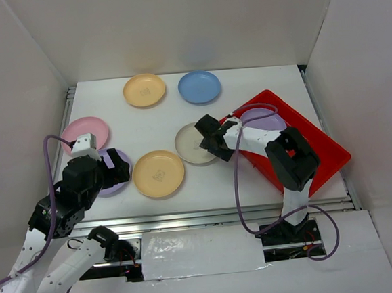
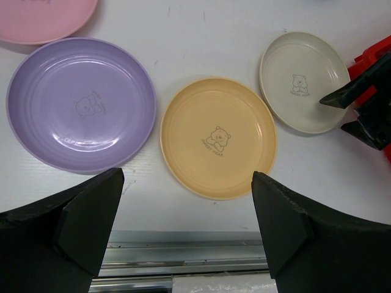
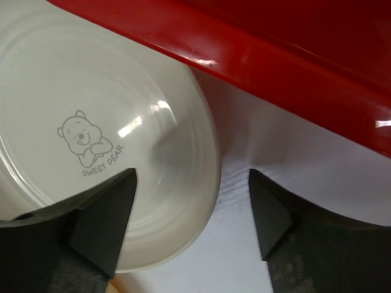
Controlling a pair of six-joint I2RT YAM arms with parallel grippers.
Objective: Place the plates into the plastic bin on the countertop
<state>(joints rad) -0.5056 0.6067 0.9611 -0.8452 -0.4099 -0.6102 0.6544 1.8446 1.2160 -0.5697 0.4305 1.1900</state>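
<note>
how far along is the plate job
Done: one lilac plate shows in the red bin. In hand: the right gripper stands open astride the rim of the cream plate, not lifted. Left: the pink plate, second lilac plate, blue plate and two yellow-orange plates on the countertop; the left gripper hangs open, empty.

Plates: small, round, shallow, pastel, bear print at centre where legible; all lie flat, face up.
- On the white counter (image 1: pixel 259 80), far row: yellow-orange plate (image 1: pixel 144 90), blue plate (image 1: pixel 199 86).
- Left: pink plate (image 1: pixel 85 132), with the lilac plate (image 2: pixel 80 104) just beside it.
- Centre: second yellow-orange plate (image 1: pixel 159 173); cream plate (image 1: pixel 190 143) just beside the red bin (image 1: pixel 322 153).

Bin: rectangular, low-sided, askew at the right, holding the second lilac plate (image 1: pixel 270 121).
</note>
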